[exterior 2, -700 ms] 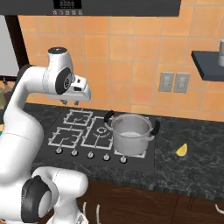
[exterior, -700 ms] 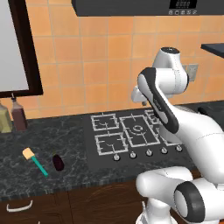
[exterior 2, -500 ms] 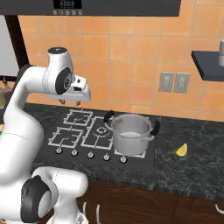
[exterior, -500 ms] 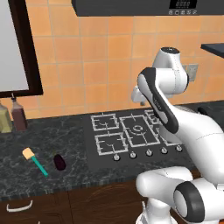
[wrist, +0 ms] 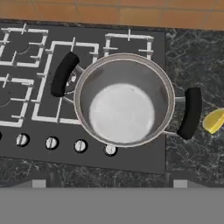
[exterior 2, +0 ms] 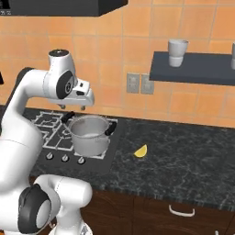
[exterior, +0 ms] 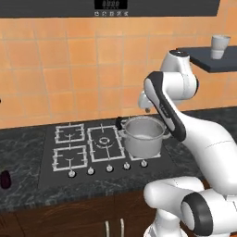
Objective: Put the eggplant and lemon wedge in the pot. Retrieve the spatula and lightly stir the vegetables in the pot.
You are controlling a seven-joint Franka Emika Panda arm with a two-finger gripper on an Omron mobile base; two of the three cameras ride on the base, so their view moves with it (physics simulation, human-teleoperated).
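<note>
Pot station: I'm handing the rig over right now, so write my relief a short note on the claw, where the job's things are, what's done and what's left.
Claw: open, holding nothing, hanging above the pot.
Pot: on the front right burner of the stove, nothing inside as the hand view shows.
Lemon wedge: lying on the dark counter to the right of the pot, apart from it.
Eggplant: on the counter far left of the stove, at the edge of the left base view.
Spatula: I can't place it from here.
Done: nothing is in the pot yet.
Left: put eggplant and lemon wedge in, fetch the spatula, stir lightly.

Hob, grey cup on shelf
</note>
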